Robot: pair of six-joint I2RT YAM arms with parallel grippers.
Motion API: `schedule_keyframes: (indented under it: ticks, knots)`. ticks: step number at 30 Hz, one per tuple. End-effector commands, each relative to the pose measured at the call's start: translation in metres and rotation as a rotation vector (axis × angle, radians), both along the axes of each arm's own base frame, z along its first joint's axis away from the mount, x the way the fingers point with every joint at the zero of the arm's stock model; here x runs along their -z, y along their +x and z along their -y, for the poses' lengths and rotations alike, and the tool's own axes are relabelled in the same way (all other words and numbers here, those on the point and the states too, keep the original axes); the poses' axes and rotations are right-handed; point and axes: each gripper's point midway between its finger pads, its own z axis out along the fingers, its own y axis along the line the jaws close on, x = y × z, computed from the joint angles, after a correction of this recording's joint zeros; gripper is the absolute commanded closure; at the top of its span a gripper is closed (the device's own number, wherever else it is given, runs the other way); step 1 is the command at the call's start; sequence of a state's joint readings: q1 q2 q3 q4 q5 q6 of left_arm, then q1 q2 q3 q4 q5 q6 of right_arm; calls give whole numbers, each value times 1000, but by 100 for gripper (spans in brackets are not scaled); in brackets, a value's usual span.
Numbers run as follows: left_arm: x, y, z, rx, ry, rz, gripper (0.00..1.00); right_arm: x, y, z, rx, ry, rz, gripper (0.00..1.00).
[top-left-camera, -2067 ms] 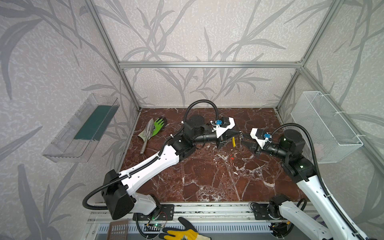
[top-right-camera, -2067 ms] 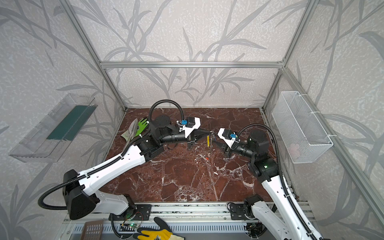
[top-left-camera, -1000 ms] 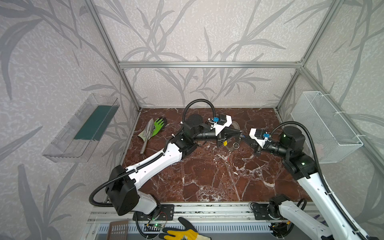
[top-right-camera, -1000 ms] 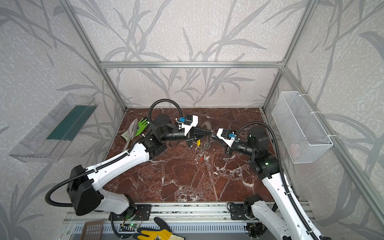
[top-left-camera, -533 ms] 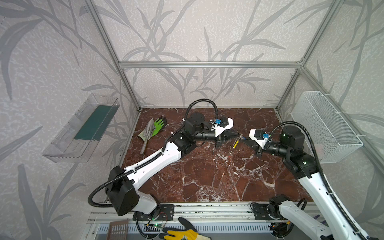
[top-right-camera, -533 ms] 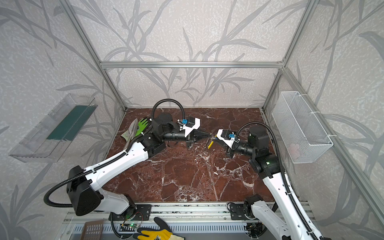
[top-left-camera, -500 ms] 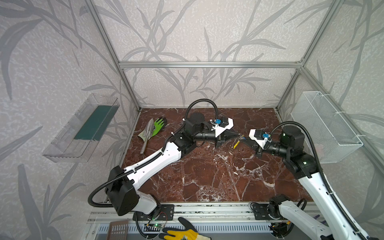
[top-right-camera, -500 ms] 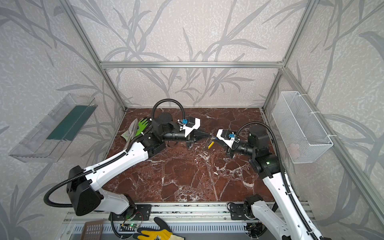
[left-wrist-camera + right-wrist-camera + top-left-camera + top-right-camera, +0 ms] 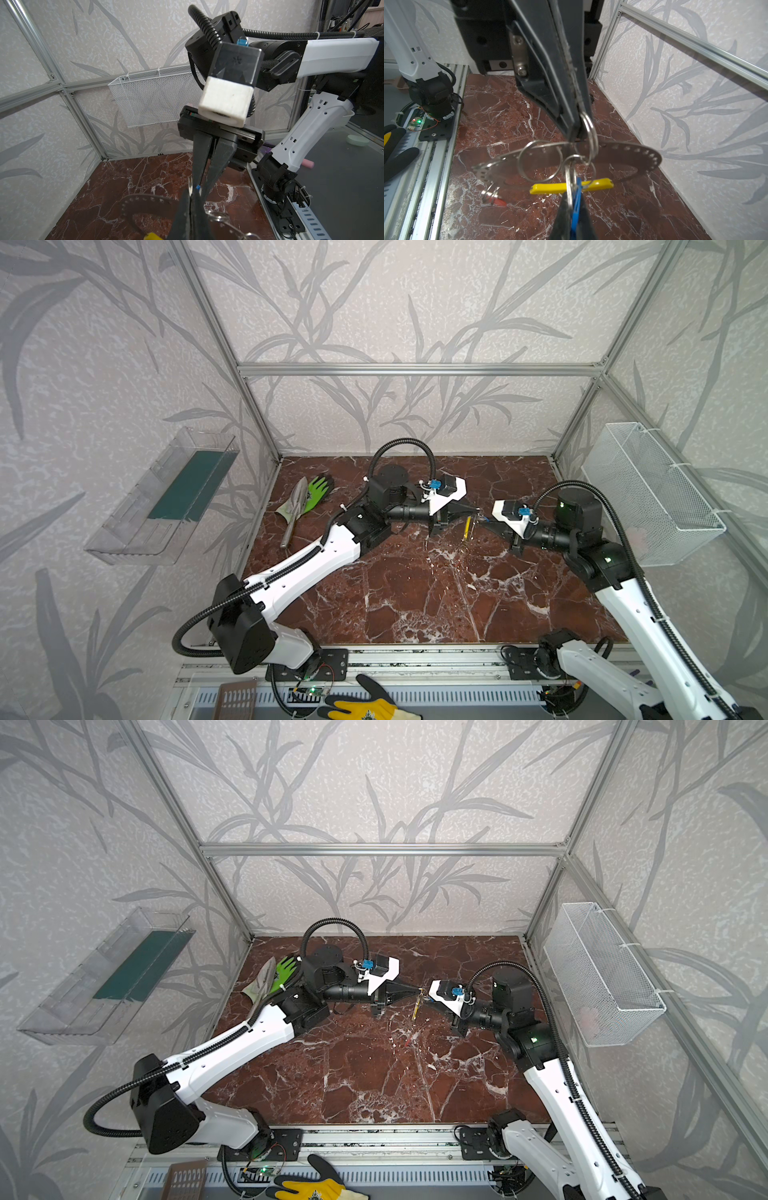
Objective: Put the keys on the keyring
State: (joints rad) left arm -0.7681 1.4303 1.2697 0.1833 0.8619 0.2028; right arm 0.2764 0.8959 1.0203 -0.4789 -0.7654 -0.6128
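Marble tabletop [image 9: 415,601]: two keys [image 9: 576,197], one keyring [image 9: 639,152]

Left gripper [image 9: 418,991] and right gripper [image 9: 428,998] meet at the keyring [image 9: 416,1008].

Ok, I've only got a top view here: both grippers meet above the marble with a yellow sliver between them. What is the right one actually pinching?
Observer: The right wrist view shows the right gripper shut on the blue-tagged key.
Operator: And the left one?
Observer: The left gripper is shut on the keyring, on the small metal rings by its grey dotted band.
Operator: Where's the red key?
Observer: The red-tagged key shows near the band's notched part; whether it hangs from the hoop or lies on the marble, I cannot tell.
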Motion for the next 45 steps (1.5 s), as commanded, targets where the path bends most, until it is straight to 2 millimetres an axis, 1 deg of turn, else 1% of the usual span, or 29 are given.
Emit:
schedule_keyframes:
  ticks: [1,8,11,16,21,30,35,45]
  knots:
    - [-29,-9,-9,11,-54,73,100,-1,-1,5,23,-32,8,100]
    - [-18,-9,-9,16,-15,73,100,-10,-3,5,24,-23,25,100]
    - [-10,-10,-8,14,18,86,100,-13,-4,5,19,-23,29,100]
    - [-9,-11,-7,18,23,90,100,-17,-6,3,5,-7,30,100]
    - [-8,-10,-6,20,21,92,100,-17,-5,2,-3,0,23,100]
    - [8,-7,-9,-4,102,124,100,-22,-1,5,27,-18,48,100]
    - [12,-5,-11,-19,126,143,100,-17,2,8,45,-48,36,100]
    - [15,-3,-15,-43,149,163,100,8,11,21,108,-175,-8,100]
